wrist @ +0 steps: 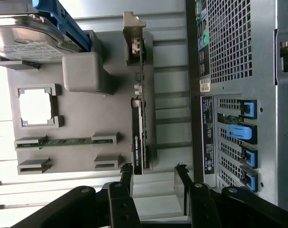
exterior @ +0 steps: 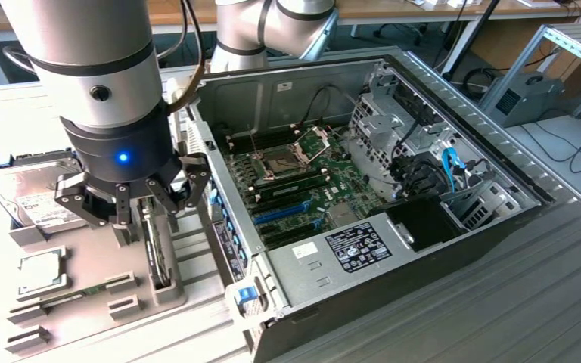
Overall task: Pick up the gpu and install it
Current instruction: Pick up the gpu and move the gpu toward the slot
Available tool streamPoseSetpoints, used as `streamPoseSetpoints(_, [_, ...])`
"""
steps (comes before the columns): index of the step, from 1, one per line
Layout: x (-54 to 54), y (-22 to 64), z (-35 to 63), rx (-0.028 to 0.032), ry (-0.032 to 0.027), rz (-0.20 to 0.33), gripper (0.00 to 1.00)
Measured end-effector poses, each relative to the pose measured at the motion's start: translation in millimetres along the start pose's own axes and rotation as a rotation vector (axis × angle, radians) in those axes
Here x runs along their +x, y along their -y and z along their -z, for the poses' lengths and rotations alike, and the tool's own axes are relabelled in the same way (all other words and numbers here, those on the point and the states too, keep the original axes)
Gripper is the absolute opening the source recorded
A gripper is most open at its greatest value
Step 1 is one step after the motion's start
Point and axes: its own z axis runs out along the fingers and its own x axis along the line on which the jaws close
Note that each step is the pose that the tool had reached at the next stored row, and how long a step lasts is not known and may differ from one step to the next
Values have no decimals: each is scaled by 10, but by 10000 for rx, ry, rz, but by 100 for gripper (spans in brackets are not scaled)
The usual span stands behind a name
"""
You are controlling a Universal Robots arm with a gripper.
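Gpu (exterior: 155,261) (wrist: 138,137): stands on its long edge in a slot of the grey holder tray (exterior: 88,299), along the side of the tray nearest the computer case (exterior: 492,219). Lies with its long axis parallel to the case's perforated rear panel (wrist: 229,42), running near to far in the exterior view. Points its silvery end bracket (wrist: 133,40) toward the hard-drive end of the tray, the far end in the exterior view. Shows a black face with a small green mark in the wrist view.

Gripper (exterior: 141,223) (wrist: 153,179): hangs over the tray above the card, fingers (wrist: 126,178) spread apart and clamped on nothing. In the wrist view, places one finger just beside the card's bracketless end, with a bare gap toward the other.

On the tray, beside the card: square silver chip (exterior: 38,274) (wrist: 34,107) and memory stick (wrist: 63,141), the chip flat, the stick on its long edge. Farther back: hard drive (exterior: 28,193) (wrist: 25,40).

To the exterior view's right: case lying open, with power supply (exterior: 356,246) nearest, then motherboard (exterior: 301,178) and its blue expansion slots (exterior: 275,215), well apart from the card. Blue latches (wrist: 241,130) along the rear panel.

Farthest: arm base (exterior: 260,30).
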Motion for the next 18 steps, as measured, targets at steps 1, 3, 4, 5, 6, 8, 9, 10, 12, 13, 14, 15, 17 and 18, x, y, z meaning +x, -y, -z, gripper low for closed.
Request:
streamPoseSetpoints(1, [0, 0, -2, 3, 0, 0, 48])
streamPoseSetpoints(3, [0, 0, -6, 8, 0, 1, 48])
streamPoseSetpoints(4, [0, 0, -9, 11, 1, 1, 48])
streamPoseSetpoints(5, [0, 0, -11, 14, 1, 1, 48])
streamPoseSetpoints(6, [1, 0, -14, 18, 1, 1, 48])
streamPoseSetpoints(8, [0, 0, -19, 24, 1, 1, 48])
streamPoseSetpoints(9, [1, 0, -21, 26, 2, 1, 48])
streamPoseSetpoints(10, [0, -1, -24, 29, 2, 1, 48])
streamPoseSetpoints(12, [1, -1, -30, 36, 3, 1, 48])
streamPoseSetpoints(13, [1, -1, -32, 40, 3, 2, 48])
streamPoseSetpoints(14, [1, -1, -34, 43, 3, 2, 48])
streamPoseSetpoints(15, [1, -1, -36, 45, 3, 2, 48])
streamPoseSetpoints(17, [1, -1, -40, 50, 4, 2, 48])
streamPoseSetpoints(18, [1, -1, -42, 54, 4, 2, 48])
